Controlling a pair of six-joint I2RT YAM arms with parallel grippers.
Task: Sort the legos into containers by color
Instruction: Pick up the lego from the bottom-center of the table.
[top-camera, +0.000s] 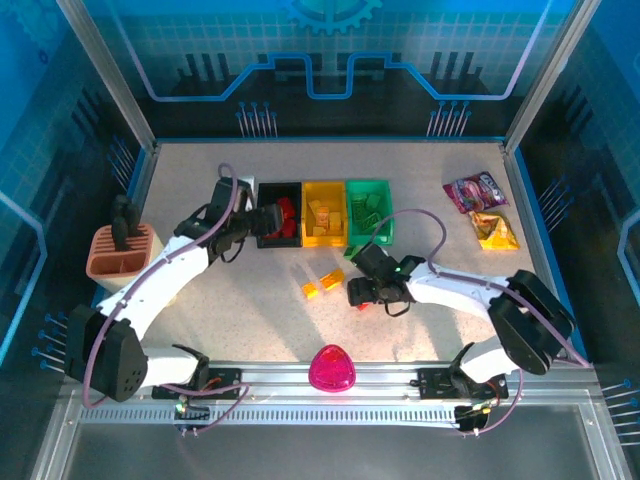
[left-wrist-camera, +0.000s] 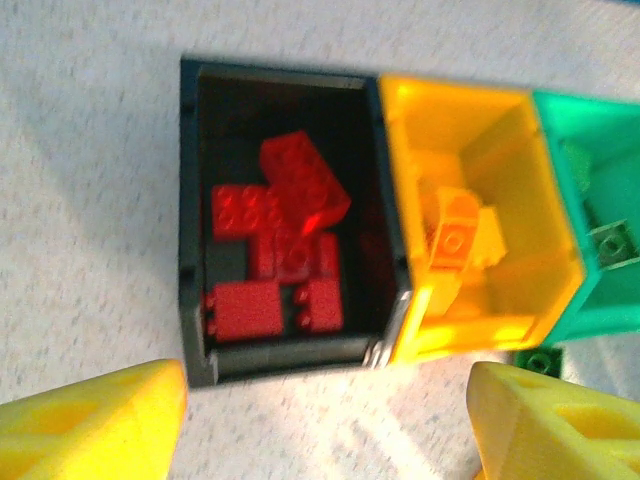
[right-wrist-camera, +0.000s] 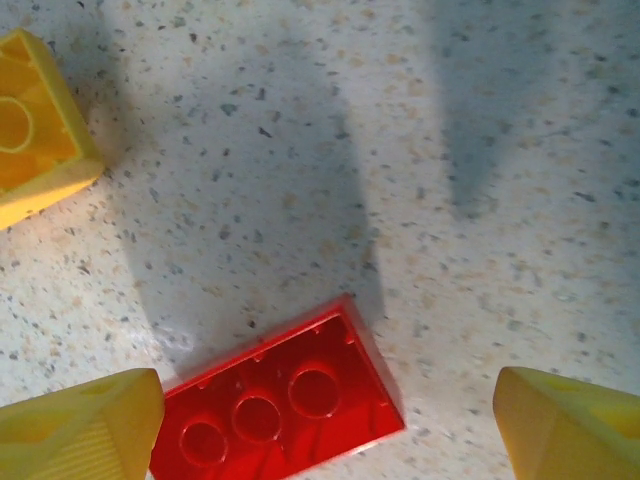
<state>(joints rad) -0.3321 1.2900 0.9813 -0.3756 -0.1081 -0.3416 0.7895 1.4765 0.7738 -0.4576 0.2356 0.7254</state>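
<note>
Right gripper (right-wrist-camera: 325, 425) wide open over a small red plastic lego brick (right-wrist-camera: 285, 405).
Brick sits skewed and off-centre between the jaws: centre over it, square up, then close.

Left arm (top-camera: 165, 275): stretched forward and to the right from its base, white link running diagonally, wrist tipped down.
Left gripper (top-camera: 266, 220): fingers spread apart, nothing between them; yellow fingertips (left-wrist-camera: 90, 425) sit at the bottom corners of the wrist view.
Right arm (top-camera: 470, 290): elbow folded out on the right, forearm reaching left toward the middle.
Right gripper (top-camera: 360, 292): low, aimed downward, fingers wide apart; yellow fingertips (right-wrist-camera: 80, 430) at both bottom corners.
</note>
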